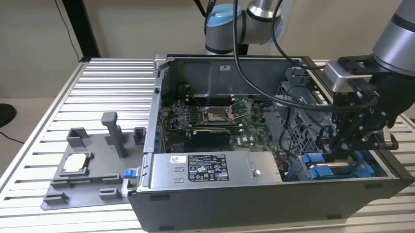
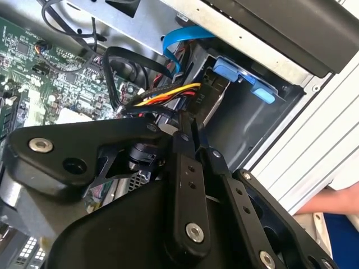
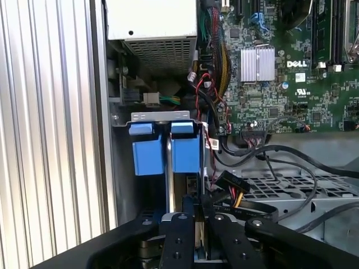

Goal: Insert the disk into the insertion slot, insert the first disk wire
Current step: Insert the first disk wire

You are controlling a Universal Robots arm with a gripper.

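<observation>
Matt black tool (image 3: 196, 224), grey sheet-metal insertion slot (image 3: 154, 116), blue plastic rails (image 3: 185, 150).

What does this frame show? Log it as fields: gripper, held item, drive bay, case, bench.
gripper: gripper shut on black connector with coloured wires, low beside the drive cage
drive bay: blue brackets seated side by side in the insertion slot
case: open computer case, power supply at front
bench: grey fixture tray at exterior view's left
</observation>
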